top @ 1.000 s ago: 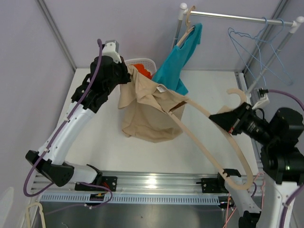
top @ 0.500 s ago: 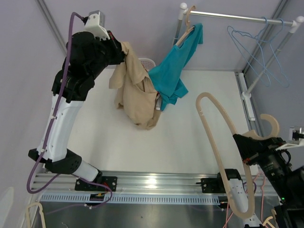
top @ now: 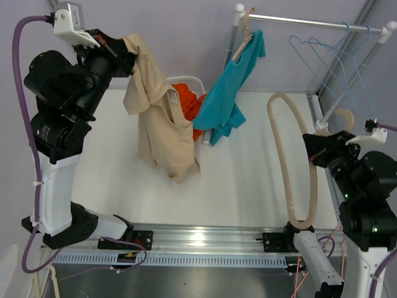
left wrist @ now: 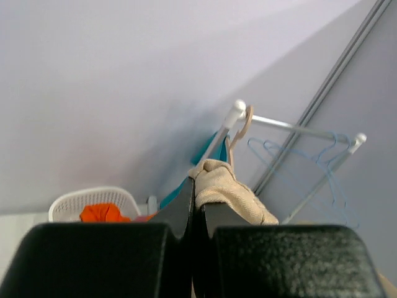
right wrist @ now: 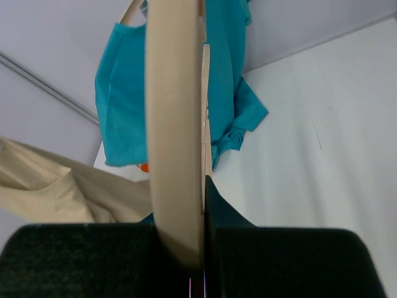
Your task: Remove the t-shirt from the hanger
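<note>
T-shirt [top: 162, 133]: beige, off the hanger [top: 286, 155], hanging in the air left of centre above the table [top: 248, 186], pinched at its top edge by the left gripper [top: 123, 54]; lower hem low over the tabletop, contact not determinable. Directly behind it: white basket [top: 185, 81] with orange cloth [top: 189, 105] inside, partly hidden by the beige fabric. Just right of that: teal shirt [top: 234, 84] on a wooden hanger [top: 247, 25] hooked over the metal rail [top: 304, 23], tail down by the basket, close beside the beige shirt, touching or not unclear. Blue wire hangers [top: 338, 59] at the far end of the rail. Left arm: standing tall at far left, wrist about level with the rail in the top view, fingers pointing right, jaws clamped on a bunch of fabric. Right arm: upright at the right edge of the table, right gripper [top: 315, 152] closed on the curved beige hanger near its hook; hanger bare, long arc running from back of table toward front, well apart from the t-shirt. Left wrist view only: fold of beige cloth bulging out past the closed fingers [left wrist: 99, 254], rail and basket beyond. Right wrist view only: hanger edge-on, squeezed between the two pads [right wrist: 298, 261], teal shirt behind it, corner of beige fabric at lower left. Top view only: left arm nearly whole, right arm partly cut off, plus the gap between shirt and hanger.
</note>
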Controlling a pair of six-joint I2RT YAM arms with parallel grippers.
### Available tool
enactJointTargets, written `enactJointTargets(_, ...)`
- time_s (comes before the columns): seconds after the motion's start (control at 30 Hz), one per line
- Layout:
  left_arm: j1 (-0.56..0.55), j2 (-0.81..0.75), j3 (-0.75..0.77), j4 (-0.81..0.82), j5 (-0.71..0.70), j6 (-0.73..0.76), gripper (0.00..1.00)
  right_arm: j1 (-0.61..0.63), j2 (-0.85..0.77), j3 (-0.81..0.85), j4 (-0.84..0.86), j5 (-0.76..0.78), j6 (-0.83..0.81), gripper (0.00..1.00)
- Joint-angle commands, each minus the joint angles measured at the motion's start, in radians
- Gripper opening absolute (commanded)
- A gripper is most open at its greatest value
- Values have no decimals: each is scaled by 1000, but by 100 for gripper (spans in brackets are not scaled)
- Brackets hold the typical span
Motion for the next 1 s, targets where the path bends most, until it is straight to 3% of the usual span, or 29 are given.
enactJointTargets(0.0, 4, 50, 67, 162, -34, 67, 1, 4, 82, 38, 197, 18, 23, 0)
enactJointTargets(0.2, 32, 153, 194, 311, 66, 98, 1, 4, 183, 114, 242, 51, 3, 0)
enactJointTargets(0.37, 48, 208, 190, 493, 124, 119, 1, 4, 258, 127, 344, 113, -64, 0)
enactJointTargets(0.7, 153, 354, 264, 637, 158, 127, 1, 2, 493, 279, 410, 148, -126, 0)
enactJointTargets(0.83, 194, 364, 114, 621, 144, 60, 1, -19, 591, 298, 438, 128, -144, 0)
enactJointTargets(0.9, 197, 384, -45, 618, 113, -3, 1, -21, 698, 349, 437, 99, -150, 0)
enactJointTargets(0.97, 197, 459, -106, 583, 135, -105, 1, -51, 792, 479, 373, 88, -175, 0)
